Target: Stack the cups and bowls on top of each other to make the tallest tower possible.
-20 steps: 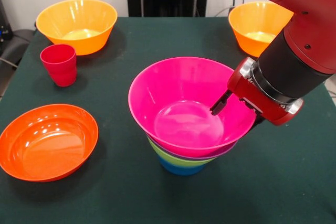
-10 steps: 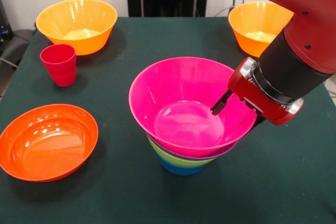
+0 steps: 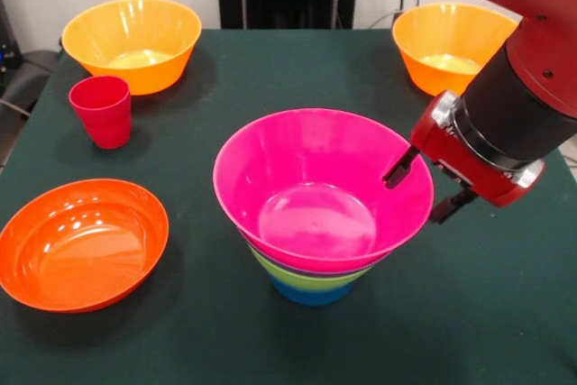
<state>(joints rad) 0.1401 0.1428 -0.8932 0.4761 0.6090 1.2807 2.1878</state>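
The tower stands at the table's middle. It has a small blue bowl at the base, a lime green bowl above it, a thin purple rim, and the large pink bowl on top. My gripper is open at the pink bowl's right rim, with one finger inside the rim and the other outside. The red cup stands upright at the left. The wide orange bowl sits at the front left. The sky blue cup and the small ridged green bowl are not in view.
Two large yellow-orange bowls stand at the far side, one at the left and one at the right. The dark green table ends at the right, just past the arm.
The pink bowl has dropped lower onto the stack and shifted a little left. My gripper has drawn right and up, with its fingers now apart around the rim.
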